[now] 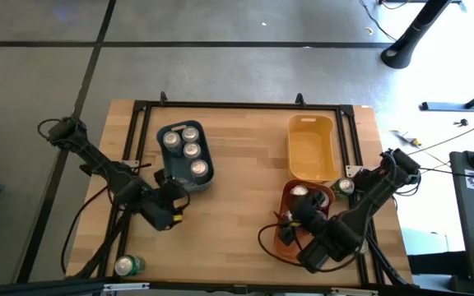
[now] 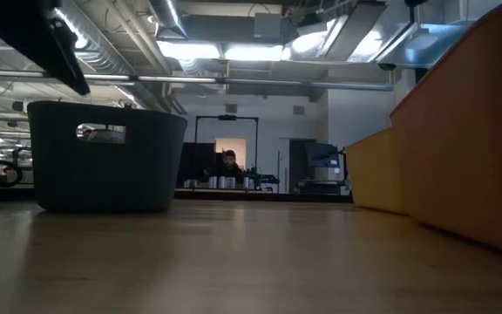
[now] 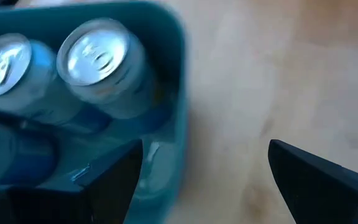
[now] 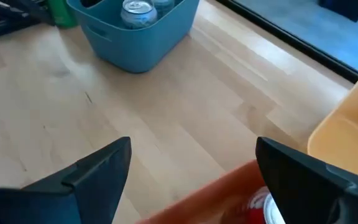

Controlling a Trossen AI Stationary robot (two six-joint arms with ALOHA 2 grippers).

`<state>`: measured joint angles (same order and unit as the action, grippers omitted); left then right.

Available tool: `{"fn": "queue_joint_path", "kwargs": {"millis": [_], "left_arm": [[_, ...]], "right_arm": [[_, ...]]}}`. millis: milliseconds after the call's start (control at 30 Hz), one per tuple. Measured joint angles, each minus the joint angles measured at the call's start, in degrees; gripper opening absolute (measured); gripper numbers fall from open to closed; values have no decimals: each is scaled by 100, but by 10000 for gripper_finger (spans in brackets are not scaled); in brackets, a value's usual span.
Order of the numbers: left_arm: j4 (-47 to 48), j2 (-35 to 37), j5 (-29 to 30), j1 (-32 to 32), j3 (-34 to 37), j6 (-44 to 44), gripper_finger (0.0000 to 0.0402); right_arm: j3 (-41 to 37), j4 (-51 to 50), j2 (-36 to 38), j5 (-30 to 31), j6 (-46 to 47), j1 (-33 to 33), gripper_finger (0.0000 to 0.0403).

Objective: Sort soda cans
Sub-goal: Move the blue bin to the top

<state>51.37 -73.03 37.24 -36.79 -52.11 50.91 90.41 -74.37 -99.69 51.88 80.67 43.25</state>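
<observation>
Several silver-topped soda cans [image 1: 189, 150] stand upright in the blue-grey bin [image 1: 168, 169]. My left gripper [image 3: 204, 168] hangs open over that bin's near left corner, one finger above the bin's rim and the other above bare table. A red can [image 4: 263, 208] stands in the orange bin [image 1: 290, 248], below my right gripper [image 4: 191, 155], which is open and holds nothing. One can [image 1: 346, 187] stands on the table right of the orange bin. A green can [image 1: 127, 265] stands upright at the near left corner.
An empty yellow bin [image 1: 311, 146] stands at the far right, just behind the orange bin. A black frame [image 1: 237, 105] runs around the tabletop. Bare wood [image 1: 245, 181] lies between the blue-grey bin and the two bins on the right. A person sits far behind the table in the low view.
</observation>
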Motion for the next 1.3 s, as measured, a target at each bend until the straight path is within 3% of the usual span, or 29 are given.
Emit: {"fn": "queue_joint_path", "kwargs": {"millis": [167, 300, 533, 700, 967, 1300], "left_arm": [[-267, -20, -330, 509, 309, -139, 333], [-787, -20, -554, 781, 531, -505, 294], [-886, -20, -633, 1093, 753, -1168, 138], [-905, -20, -676, 1101, 751, -2100, 19], [-797, -4, -496, 1691, 870, -3436, 5], [-1459, 6, -434, 2787, 1222, -5428, 7]], "right_arm": [[-7, 425, -143, -90, -649, -234, 344], [-7, 699, -246, -187, -1070, -370, 344], [-7, 816, -459, -254, -1266, -430, 344], [-26, 935, -518, -292, -1351, -431, 344], [-28, 1035, -547, -192, -1485, -471, 344], [-28, 1097, -547, -156, -1690, -643, 344]]}}
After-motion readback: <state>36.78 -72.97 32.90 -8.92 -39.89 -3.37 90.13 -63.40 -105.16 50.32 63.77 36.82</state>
